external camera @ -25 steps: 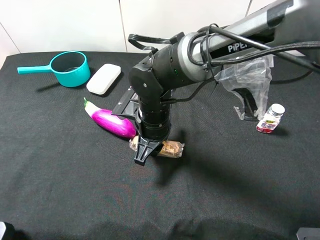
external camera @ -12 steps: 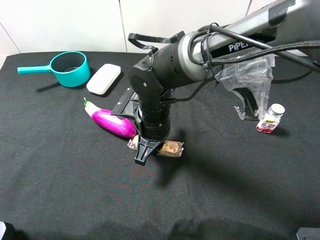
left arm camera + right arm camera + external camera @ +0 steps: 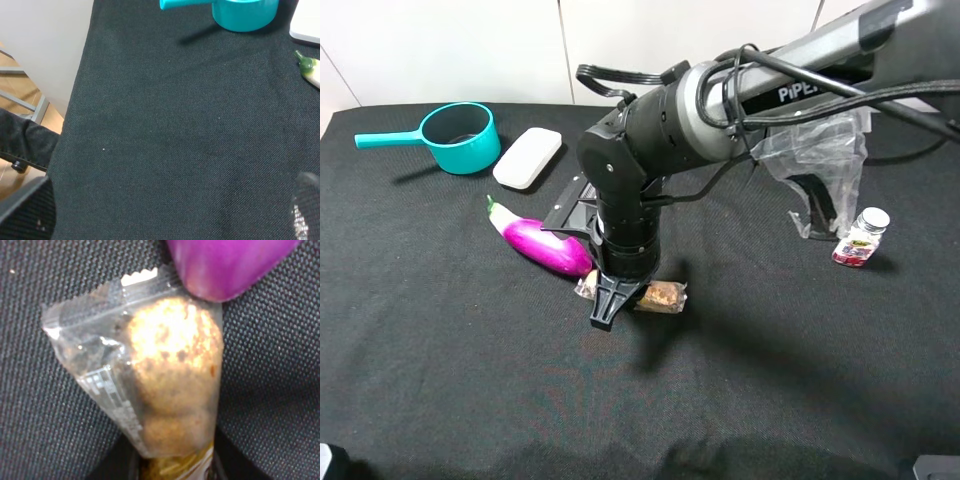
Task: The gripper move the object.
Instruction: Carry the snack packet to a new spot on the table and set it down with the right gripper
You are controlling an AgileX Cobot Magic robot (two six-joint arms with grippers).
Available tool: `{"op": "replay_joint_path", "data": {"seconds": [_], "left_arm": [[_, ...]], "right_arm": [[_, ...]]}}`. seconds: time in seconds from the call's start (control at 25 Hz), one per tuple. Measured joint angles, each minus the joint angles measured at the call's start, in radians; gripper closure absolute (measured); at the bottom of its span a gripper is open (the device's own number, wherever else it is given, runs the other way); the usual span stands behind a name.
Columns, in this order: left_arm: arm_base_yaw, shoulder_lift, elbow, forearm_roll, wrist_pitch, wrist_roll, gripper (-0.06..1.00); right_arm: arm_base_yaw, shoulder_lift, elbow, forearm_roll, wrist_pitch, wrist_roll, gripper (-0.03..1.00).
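Exterior high view, item by item.

Right gripper [image 3: 613, 300]: lowered onto the black cloth [image 3: 440, 400], pointing straight down. Its fingers are judged to be pinched on the snack pack [image 3: 665, 296] at mid-length, since a tan end of the pack shows on either side of the claw. In the right wrist view the wrapper is seen running down into the dark gap between the fingers. The pack is still resting on the cloth.

Snack pack: located at the table's middle, one crimped end touching the blunt tip of the eggplant [image 3: 545, 245]. A mid-length hold is presumably chosen to keep the fingers off the eggplant.

Left gripper [image 3: 165, 220]: fingers spread to the frame corners in the left wrist view only, nothing held, parked near the table edge.

Also listed, well apart: teal saucepan [image 3: 460, 137], white pad [image 3: 528, 157], small bottle [image 3: 861, 238], clear bag [image 3: 815, 150].
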Motion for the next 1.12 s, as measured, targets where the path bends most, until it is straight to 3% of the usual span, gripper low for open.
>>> {"op": "replay_joint_path", "data": {"seconds": [0.64, 1.12], "left_arm": [[0.000, 0.000, 0.000, 0.000, 0.000, 0.000, -0.05], [0.000, 0.000, 0.000, 0.000, 0.000, 0.000, -0.05]], "right_arm": [[-0.111, -0.128, -0.004, 0.042, 0.051, 0.003, 0.82], [-0.261, -0.159, -0.120, 0.044, 0.223, -0.001, 0.82]]}}
